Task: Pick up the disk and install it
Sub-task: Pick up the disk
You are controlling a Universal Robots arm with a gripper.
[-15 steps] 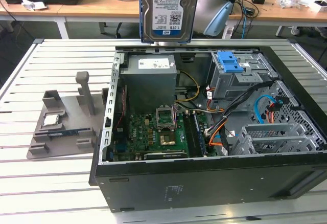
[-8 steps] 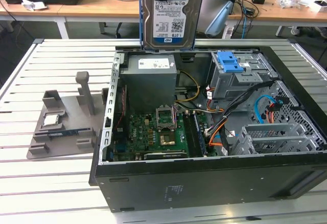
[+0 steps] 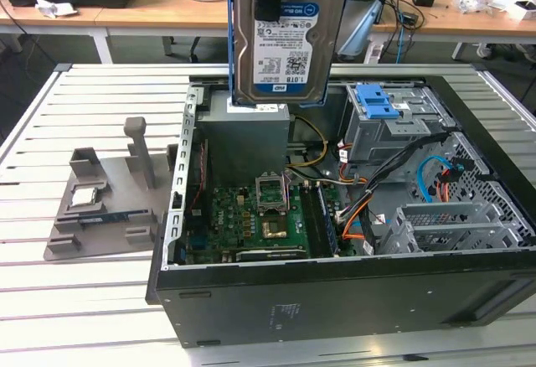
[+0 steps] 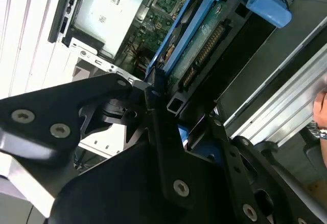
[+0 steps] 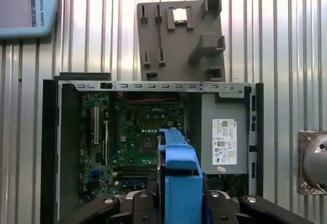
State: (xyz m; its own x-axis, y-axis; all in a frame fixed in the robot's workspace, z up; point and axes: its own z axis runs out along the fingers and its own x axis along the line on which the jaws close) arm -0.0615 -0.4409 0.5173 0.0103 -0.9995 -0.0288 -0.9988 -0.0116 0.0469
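Gripper (image 3: 268, 5): fingers clamped on the disk (image 3: 289, 44), which hangs upright above the grey power supply (image 3: 248, 136) at the open computer case's (image 3: 335, 300) far edge. White-and-blue barcode label (image 3: 287, 61) faces the exterior view; blue carrier (image 5: 180, 183) frames the disk.

The disk (image 3: 289, 28) above the computer case (image 3: 335, 300) has a dull silver metal face, a smooth paper label and a blue plastic carrier (image 5: 183, 193). The case is matt black metal. Beside it, a matt grey plastic tray (image 3: 126, 184) sits on the ribbed, shiny metal table (image 3: 84, 317).
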